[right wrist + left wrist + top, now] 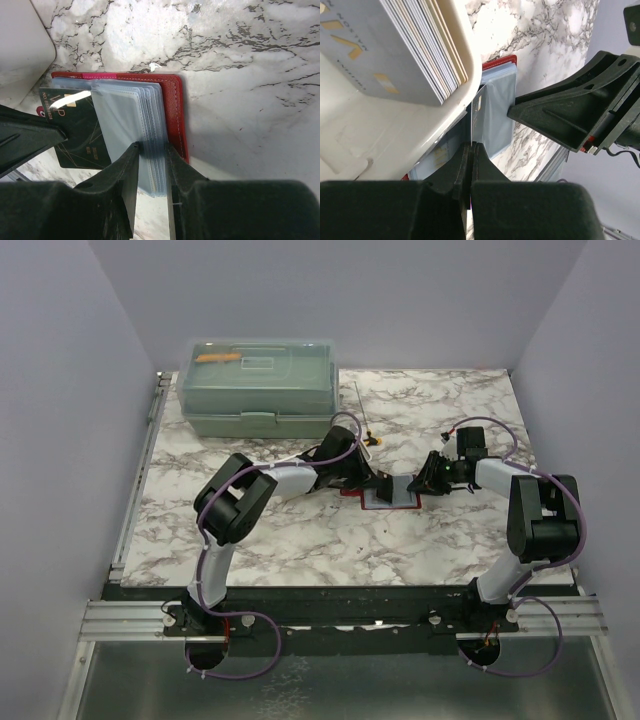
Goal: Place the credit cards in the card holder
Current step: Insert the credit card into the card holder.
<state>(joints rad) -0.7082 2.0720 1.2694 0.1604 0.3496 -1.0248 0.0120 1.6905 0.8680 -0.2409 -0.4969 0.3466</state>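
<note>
The red stitched card holder with clear plastic sleeves (pixel 178 115) lies open on the white marble-patterned bench (pixel 250 75), the right arm's jaws clenched on its sleeve bundle. The left arm's jaws grasp a thin dark rectangular credit card with gold lines (pixel 75 132), held over the holder's left half beside the sleeves; whether it sits in a pocket I cannot tell. More cards (pixel 395 45) stand stacked in a cream plastic tray (pixel 464 62) just beside the holder.
</note>
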